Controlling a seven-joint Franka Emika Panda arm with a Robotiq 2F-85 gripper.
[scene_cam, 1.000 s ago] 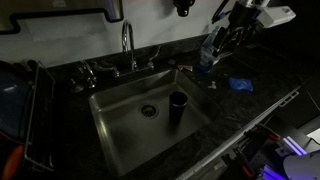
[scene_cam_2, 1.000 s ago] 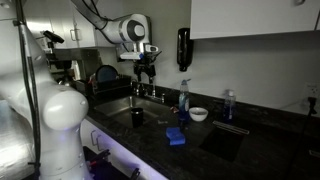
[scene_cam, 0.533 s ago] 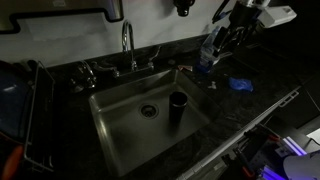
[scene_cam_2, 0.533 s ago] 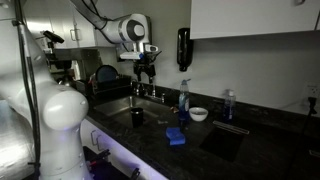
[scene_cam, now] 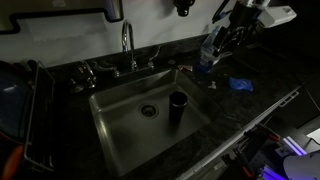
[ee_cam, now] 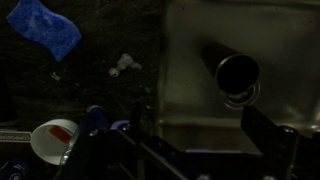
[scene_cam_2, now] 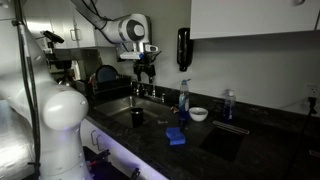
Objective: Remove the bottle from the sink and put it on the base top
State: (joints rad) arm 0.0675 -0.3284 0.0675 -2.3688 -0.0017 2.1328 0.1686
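The bottle [scene_cam: 178, 104] is a small dark cylinder standing upright in the steel sink [scene_cam: 125, 125], right of the drain. It also shows in an exterior view [scene_cam_2: 137, 117] and in the wrist view [ee_cam: 237, 75], where I look down at its round rim. My gripper [scene_cam: 232, 36] hangs high above the black speckled base top [scene_cam: 258, 100], to the right of the sink and well apart from the bottle. In an exterior view the gripper [scene_cam_2: 147, 68] is above the faucet area. In the wrist view its dark fingers [ee_cam: 190, 152] stand apart, open and empty.
A chrome faucet [scene_cam: 128, 45] stands behind the sink. A clear bottle with a blue label [scene_cam: 207, 55] and a blue sponge [scene_cam: 240, 84] sit on the counter. A white bowl [scene_cam_2: 199, 114] is near them. A dark wire dish rack [scene_cam: 20, 100] stands at the left.
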